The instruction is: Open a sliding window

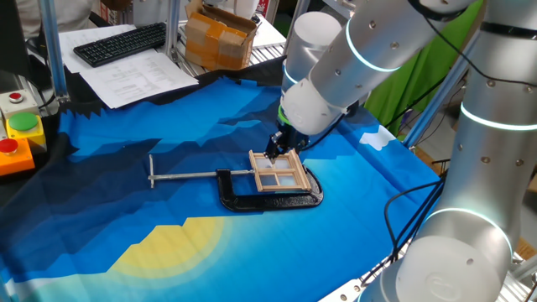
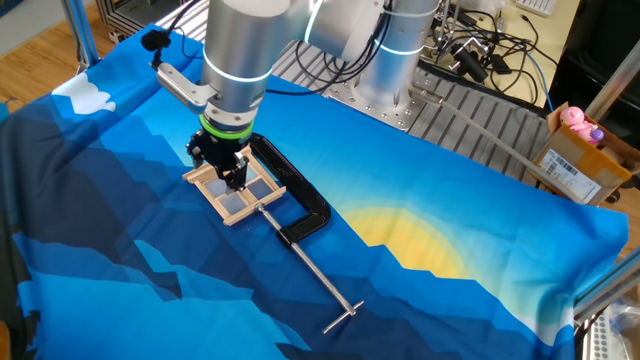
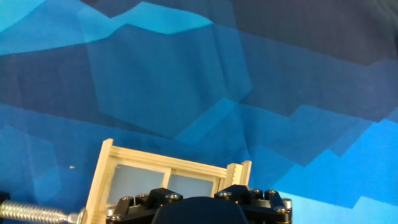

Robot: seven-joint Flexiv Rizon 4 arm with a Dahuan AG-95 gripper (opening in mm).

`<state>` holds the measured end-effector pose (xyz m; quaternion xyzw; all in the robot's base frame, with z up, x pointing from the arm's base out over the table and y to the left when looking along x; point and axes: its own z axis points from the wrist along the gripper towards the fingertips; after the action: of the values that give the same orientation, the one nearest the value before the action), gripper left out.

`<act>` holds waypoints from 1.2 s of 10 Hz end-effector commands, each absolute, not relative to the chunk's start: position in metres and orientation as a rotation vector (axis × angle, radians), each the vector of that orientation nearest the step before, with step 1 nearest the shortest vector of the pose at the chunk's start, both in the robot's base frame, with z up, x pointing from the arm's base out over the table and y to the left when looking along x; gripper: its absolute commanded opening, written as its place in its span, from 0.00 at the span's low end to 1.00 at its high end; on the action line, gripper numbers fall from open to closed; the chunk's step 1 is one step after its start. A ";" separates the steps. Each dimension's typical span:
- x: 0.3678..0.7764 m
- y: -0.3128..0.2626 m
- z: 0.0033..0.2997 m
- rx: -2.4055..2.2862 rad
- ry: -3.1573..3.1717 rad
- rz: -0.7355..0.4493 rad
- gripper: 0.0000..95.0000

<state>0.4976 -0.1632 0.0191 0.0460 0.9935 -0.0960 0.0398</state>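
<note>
My gripper (image 2: 236,176) sits low on the sliding window (image 1: 279,173), whether its fingers are apart or together I cannot tell; the window lies flat on the blue cloth (image 1: 168,134), held in the black C-clamp (image 1: 268,200); I judge contact is being made; next, push the sash sideways; fingertips hidden in hand view.

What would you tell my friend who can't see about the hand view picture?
A small wooden sliding window lies on a blue patterned cloth, with the robot's black hand low over it. A metal screw tip pokes in at left.
</note>
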 end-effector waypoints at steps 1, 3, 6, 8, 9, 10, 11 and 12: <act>0.499 -0.163 0.019 0.132 3.045 -0.294 0.80; 0.499 -0.163 0.018 0.126 3.042 -0.304 0.80; 0.498 -0.163 0.017 0.113 3.036 -0.322 0.80; 0.498 -0.163 0.015 0.112 3.034 -0.323 0.80; 0.498 -0.163 0.014 0.110 3.033 -0.324 0.80; 0.497 -0.163 0.014 0.110 3.030 -0.326 0.80; 0.497 -0.164 0.013 0.107 3.027 -0.329 0.80; 0.497 -0.164 0.013 0.105 3.027 -0.328 0.80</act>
<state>0.4970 -0.1641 0.0120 0.0351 0.9922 -0.1098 0.0475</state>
